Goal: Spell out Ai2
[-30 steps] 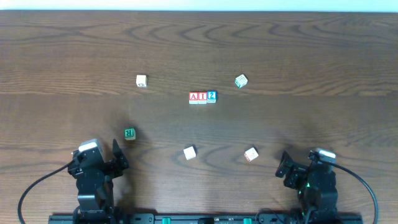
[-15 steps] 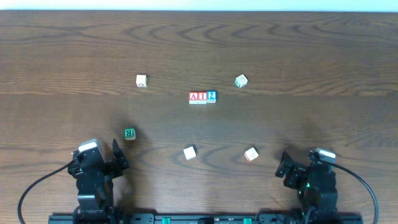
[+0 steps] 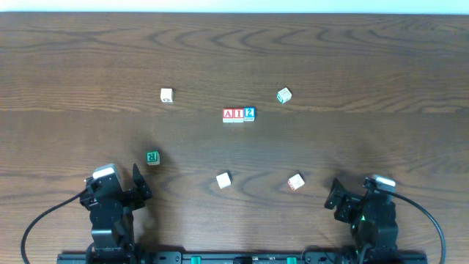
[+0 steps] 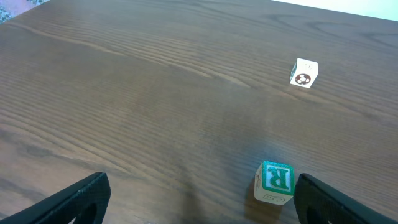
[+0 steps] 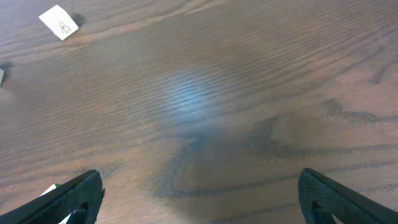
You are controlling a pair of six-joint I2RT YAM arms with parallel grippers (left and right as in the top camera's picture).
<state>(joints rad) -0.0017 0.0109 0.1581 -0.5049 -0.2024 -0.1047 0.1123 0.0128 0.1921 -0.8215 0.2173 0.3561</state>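
Note:
Three blocks stand touching in a row at the table's middle: a red A block [image 3: 228, 114], a red I block [image 3: 238, 114] and a blue 2 block [image 3: 250, 113]. My left gripper [image 3: 139, 188] is open and empty near the front left edge; its fingers frame bare wood in the left wrist view [image 4: 199, 202], with a green R block [image 4: 275, 181] just inside the right finger. My right gripper [image 3: 335, 199] is open and empty at the front right, over bare wood in the right wrist view [image 5: 199, 199].
Loose blocks lie around: the green R block [image 3: 152, 157], a white block [image 3: 167, 94] at the back left, a teal-edged block [image 3: 283, 94], a white block [image 3: 223, 180] and a red-edged block [image 3: 295, 181] in front. A white block [image 5: 60, 22] shows in the right wrist view.

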